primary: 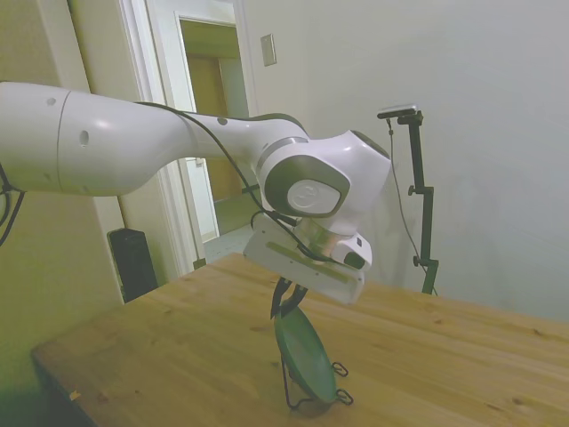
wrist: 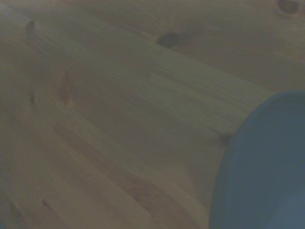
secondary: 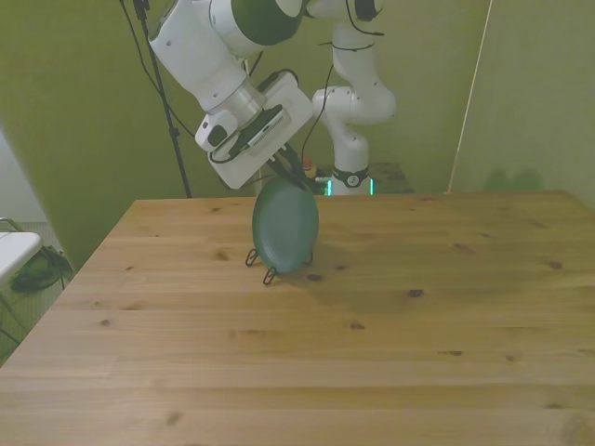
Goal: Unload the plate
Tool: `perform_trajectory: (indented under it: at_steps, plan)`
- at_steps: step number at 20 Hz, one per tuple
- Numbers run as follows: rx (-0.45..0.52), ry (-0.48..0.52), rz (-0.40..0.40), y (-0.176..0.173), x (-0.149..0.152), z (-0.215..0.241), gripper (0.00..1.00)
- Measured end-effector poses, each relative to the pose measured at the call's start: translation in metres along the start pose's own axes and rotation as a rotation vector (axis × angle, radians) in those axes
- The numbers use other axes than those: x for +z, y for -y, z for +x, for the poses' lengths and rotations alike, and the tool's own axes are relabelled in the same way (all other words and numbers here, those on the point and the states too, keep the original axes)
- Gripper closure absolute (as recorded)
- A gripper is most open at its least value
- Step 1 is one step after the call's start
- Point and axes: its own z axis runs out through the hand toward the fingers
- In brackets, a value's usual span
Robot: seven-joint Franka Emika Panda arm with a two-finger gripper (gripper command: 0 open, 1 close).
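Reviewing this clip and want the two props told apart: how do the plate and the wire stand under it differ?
The plate is a solid, round, dark green disc; the wire stand is thin black wire, mostly open space. The plate stands on edge, leaning; the stand sits on the table, its looped feet and upright back wire showing. The gripper is at the plate's top rim, not at the stand. Both are dark and meet at the plate's lower edge.

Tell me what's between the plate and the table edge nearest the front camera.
Nothing but bare wood: in the front view the table is empty from the plate on its wire stand to that edge.
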Motion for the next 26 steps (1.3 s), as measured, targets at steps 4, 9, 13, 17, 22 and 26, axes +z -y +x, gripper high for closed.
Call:
perform_trajectory:
  at_steps: [4,9,13,17,22,26]
  plan:
    - [0.011,-0.021,0.007,-0.006,-0.014,-0.004,1.0]
    - [0.003,-0.048,0.026,-0.001,-0.036,-0.011,1.0]
    - [0.004,-0.088,0.037,0.013,-0.064,-0.019,1.0]
    - [0.073,-0.158,0.02,0.038,-0.099,-0.025,1.0]
    - [0.231,-0.326,-0.027,0.099,-0.122,0.002,1.0]
    - [0.357,-0.446,-0.097,0.149,-0.089,0.051,1.0]
